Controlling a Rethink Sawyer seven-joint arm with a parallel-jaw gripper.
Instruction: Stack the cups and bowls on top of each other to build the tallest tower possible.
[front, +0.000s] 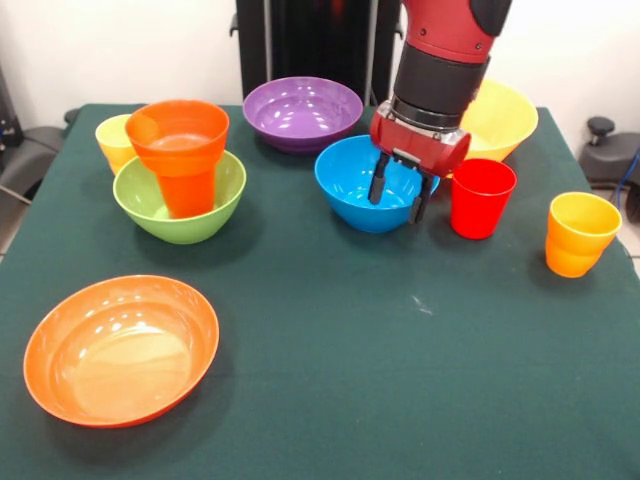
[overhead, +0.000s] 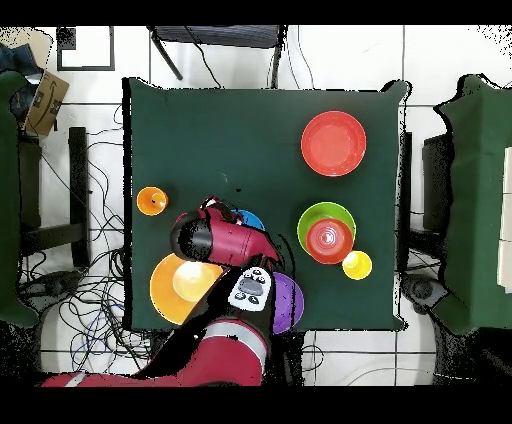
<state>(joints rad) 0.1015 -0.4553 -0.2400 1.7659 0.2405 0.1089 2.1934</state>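
Note:
A green bowl (front: 180, 205) (overhead: 326, 222) at the left holds an upright orange cup (front: 187, 190) with a small deep orange bowl (front: 178, 135) (overhead: 326, 240) on top. My gripper (front: 398, 197) hangs open over the right side of the blue bowl (front: 355, 185) (overhead: 250, 217); one finger is inside it and the other at its rim. It holds nothing. A red cup (front: 482, 197) stands just right of the gripper. Around them are a yellow-orange cup (front: 580, 232) (overhead: 151, 201), a yellow cup (front: 113, 140) (overhead: 356, 265), a purple bowl (front: 303, 112) (overhead: 290, 305), a big yellow bowl (front: 505, 118) (overhead: 183, 287) and a wide shallow orange bowl (front: 120, 350) (overhead: 333, 143).
Everything stands on a table covered with dark green cloth (front: 330, 380). In the overhead view my arm (overhead: 225, 240) covers the gripper and most of the blue bowl. Cables and chairs surround the table.

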